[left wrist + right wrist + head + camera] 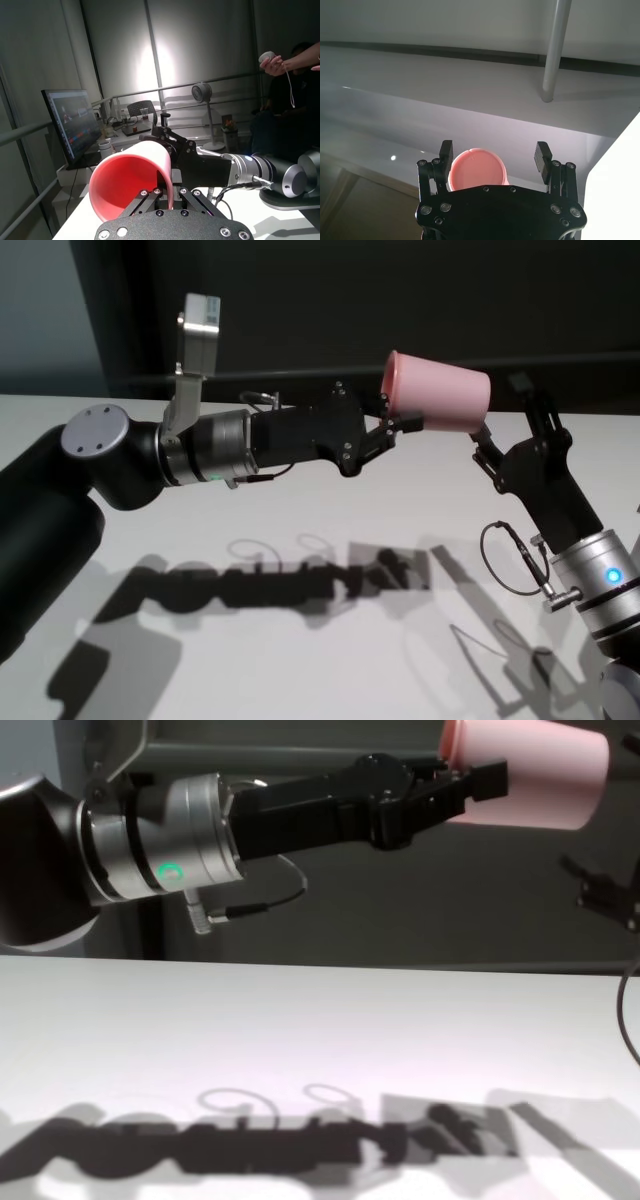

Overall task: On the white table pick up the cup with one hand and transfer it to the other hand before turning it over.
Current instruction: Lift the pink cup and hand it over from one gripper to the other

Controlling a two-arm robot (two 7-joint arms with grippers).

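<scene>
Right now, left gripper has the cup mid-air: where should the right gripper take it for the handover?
On the narrow flat-base end, fingers closing across the side walls. The cup lies on its side above the white table; the left gripper is shut on its rim, so only the base end is free. The right gripper is open, its fingers either side of the base.

**White table — surface record**

Operator, you have one wide, flat, matte white table [300, 660] filling the lower part of the head and chest views. Its far edge meets a dark wall. Lying on the top itself you will find only shadows — long dark arm-shaped ones across the near half, with thin cable loops traced beside them.
</scene>
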